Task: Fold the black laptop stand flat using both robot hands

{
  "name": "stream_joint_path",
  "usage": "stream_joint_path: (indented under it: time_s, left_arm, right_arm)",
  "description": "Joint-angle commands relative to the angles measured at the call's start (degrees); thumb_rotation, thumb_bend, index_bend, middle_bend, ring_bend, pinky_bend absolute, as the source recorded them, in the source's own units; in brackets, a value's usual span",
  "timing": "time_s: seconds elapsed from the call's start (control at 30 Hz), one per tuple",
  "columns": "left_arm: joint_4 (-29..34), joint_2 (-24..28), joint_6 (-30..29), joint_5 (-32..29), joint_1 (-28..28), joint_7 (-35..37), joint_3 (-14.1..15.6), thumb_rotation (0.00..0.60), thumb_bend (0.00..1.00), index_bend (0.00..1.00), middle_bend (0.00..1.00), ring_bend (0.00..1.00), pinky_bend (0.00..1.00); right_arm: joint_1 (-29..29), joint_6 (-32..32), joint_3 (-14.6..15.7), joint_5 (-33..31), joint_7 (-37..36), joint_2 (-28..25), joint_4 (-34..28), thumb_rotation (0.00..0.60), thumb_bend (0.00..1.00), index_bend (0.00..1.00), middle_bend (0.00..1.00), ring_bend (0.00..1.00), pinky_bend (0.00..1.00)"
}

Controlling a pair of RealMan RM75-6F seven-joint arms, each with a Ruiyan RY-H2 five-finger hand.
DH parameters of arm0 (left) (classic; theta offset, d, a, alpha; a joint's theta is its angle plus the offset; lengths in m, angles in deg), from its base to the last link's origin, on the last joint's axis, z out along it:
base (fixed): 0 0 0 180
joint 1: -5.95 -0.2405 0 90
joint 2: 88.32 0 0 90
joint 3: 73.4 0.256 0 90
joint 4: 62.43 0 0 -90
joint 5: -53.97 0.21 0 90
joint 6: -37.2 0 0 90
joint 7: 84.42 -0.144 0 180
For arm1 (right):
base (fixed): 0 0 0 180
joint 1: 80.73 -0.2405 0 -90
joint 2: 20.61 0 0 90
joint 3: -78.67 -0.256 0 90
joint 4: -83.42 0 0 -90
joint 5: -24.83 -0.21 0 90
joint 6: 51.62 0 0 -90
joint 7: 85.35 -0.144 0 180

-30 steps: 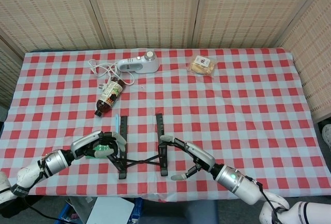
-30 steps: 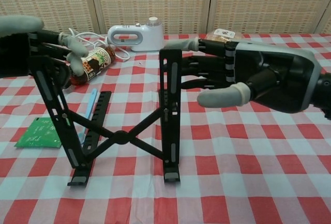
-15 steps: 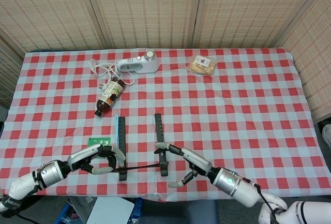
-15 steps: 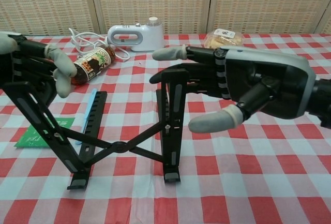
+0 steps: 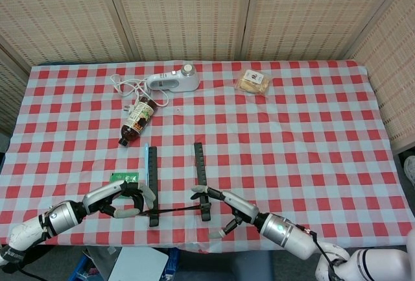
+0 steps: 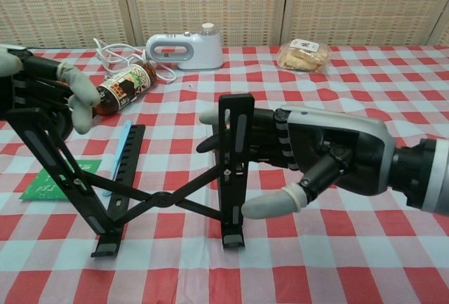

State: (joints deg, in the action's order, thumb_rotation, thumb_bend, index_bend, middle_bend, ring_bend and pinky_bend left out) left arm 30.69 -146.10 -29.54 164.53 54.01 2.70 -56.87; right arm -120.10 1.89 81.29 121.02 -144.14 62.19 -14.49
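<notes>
Black laptop stand (image 6: 168,177), low and left of centre on the tabletop (image 5: 311,138), is spreading lower as we are pulling its uprights apart. Our left robot hand (image 6: 42,97) is clamping the left upright and our right robot hand (image 6: 316,163) is resting its open fingers against the right one, so folding is progressing but not finished.

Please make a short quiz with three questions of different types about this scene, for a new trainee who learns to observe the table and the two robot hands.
1. True or false: the black folding laptop stand already lies flat on the red-and-white checked tablecloth.
2. Multiple choice: what lies nearest to the white handheld appliance with a cord? A) the brown glass bottle lying on its side B) the clear packet of biscuits C) the small green packet
3. Fill in: the right hand touches the stand's ____ upright bar.

Key:
1. False; in the chest view both bars rise from the cloth, and the left hand holds the top of one.
2. A
3. right
</notes>
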Motion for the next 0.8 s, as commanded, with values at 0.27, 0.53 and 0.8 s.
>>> stream_joint_path:
  time_s: [0.27, 0.53, 0.8]
  left_arm:
    - [0.18, -0.05, -0.06, -0.49, 0.51, -0.22, 0.58, 0.376, 0.22, 0.33, 0.41, 0.46, 0.47]
    - [0.08, -0.07, -0.27, -0.87, 0.74, -0.33, 0.92, 0.375, 0.22, 0.33, 0.41, 0.46, 0.47]
    - [0.16, 0.05, -0.42, -1.4, 0.8, -0.65, 1.05, 0.375, 0.22, 0.33, 0.41, 0.46, 0.47]
  right_arm:
    - [0.37, 0.54, 3.02, -0.08, -1.95, 1.02, 0.9, 0.6, 0.09, 0.09, 0.18, 0.05, 0.06]
    - [0.36, -0.09, 4.49, -1.17, -3.74, 0.84, -0.58, 0.6, 0.11, 0.09, 0.18, 0.05, 0.06]
    - [0.86, 1.04, 4.99, -1.76, -7.01, 0.05, -2.13, 0.6, 0.12, 0.09, 0.18, 0.05, 0.08]
